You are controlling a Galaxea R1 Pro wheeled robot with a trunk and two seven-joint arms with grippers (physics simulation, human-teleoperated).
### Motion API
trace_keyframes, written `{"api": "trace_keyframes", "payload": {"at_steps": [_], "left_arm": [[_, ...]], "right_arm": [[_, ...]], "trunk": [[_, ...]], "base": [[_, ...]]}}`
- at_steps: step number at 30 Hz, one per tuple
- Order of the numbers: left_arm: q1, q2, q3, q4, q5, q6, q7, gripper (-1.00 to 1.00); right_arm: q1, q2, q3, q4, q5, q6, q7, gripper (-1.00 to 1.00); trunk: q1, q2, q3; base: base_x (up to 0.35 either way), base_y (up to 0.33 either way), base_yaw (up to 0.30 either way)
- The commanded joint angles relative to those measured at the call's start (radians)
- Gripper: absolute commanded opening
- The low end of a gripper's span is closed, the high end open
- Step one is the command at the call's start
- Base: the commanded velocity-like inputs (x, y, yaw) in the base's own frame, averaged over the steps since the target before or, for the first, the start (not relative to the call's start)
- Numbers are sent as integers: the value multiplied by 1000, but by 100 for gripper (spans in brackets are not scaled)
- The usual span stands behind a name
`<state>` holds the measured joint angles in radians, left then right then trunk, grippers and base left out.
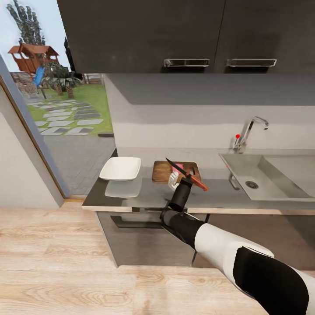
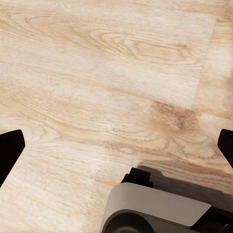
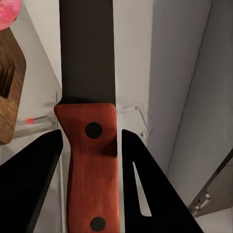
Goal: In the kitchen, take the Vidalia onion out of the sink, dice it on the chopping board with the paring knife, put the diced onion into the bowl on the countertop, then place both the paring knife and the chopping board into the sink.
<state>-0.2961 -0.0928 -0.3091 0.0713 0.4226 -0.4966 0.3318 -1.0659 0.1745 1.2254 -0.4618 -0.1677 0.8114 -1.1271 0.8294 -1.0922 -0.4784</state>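
The sink (image 1: 280, 177) is set into the counter (image 1: 144, 197) toward its right end, and what shows of the basin holds nothing except the round drain. One white bowl (image 1: 120, 169) sits near the counter's left end, its inside bare. Just beside it, toward the sink, lies one chopping board (image 1: 162, 170), close to the back wall. Something pink (image 1: 173, 178) rests on the middle of the board, partly hidden by the arm; what it is cannot be told.

One paring knife (image 1: 187, 174) is held in the right pincer (image 1: 189, 178), above the front of the board. In the head view the dark blade points up and back to the left, and the reddish handle sticks out toward the right. In the right wrist view both dark fingers (image 3: 34, 179) press on the sides of the handle (image 3: 92, 165), closed on it, with the blade running straight out ahead.

The left pincer (image 2: 116, 145) hangs over the wooden floor (image 2: 97, 73), with its two fingertips spread wide apart and nothing between them. A grey part of the robot (image 2: 155, 213) sits below it.
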Motion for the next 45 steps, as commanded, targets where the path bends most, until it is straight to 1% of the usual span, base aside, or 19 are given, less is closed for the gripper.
{"api": "trace_keyframes", "payload": {"at_steps": [1, 11, 15, 25, 45], "left_arm": [[-2, -1, -8, 4, 5, -5, 2, 100], [-2, -1, -8, 4, 5, -4, 1, 100], [-2, 2, -8, 4, 5, -4, 2, 100], [-2, 2, -8, 4, 5, -3, 2, 100], [-2, 1, -8, 4, 5, -3, 1, 100]], "right_arm": [[-2, 0, 8, 1, -10, 6, -7, -100], [-2, 0, 8, 2, 0, -3, -19, -100], [-1, 0, 8, 1, 2, -2, -22, -100], [-2, 0, 8, 1, 1, -2, -22, -100], [-2, 0, 6, 5, -3, -3, -20, -100]], "trunk": [[0, -1, -1], [0, -1, -1], [0, -1, -1], [0, -1, -1], [0, -1, -1]], "base": [[0, 0, 0], [0, -3, 0], [101, -130, 0], [57, -42, 0], [32, 18, 0]]}}
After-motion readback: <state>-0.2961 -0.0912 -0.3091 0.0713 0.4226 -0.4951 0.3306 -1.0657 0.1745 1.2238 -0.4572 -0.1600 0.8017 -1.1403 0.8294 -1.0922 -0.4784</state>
